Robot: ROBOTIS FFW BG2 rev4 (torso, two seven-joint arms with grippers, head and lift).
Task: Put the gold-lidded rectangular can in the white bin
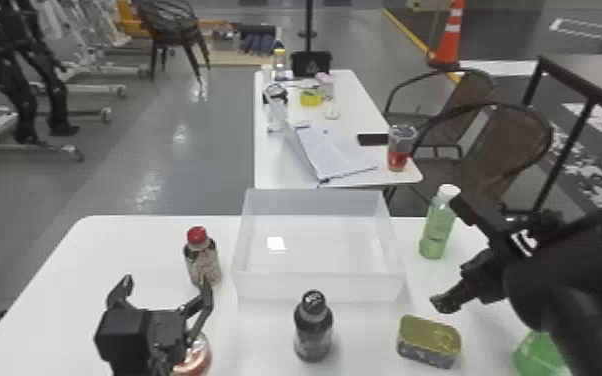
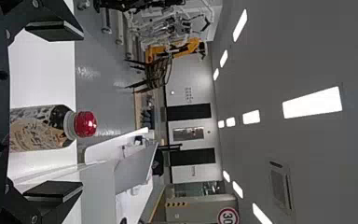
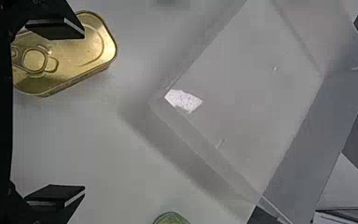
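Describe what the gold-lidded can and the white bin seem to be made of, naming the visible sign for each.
The gold-lidded can looks like metal with a shiny finish: its golden lid shows highlights and a pull ring. The white bin looks like smooth plastic: its thin walls are translucent and light reflects off its floor. Which plastic is unclear.

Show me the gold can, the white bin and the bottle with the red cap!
Gold-lidded can [image 3: 72,58]: right wrist view, on its lid.
White bin [image 1: 322,288]: head view, on its near wall.
Red-capped bottle [image 2: 42,133]: left wrist view, on its label.
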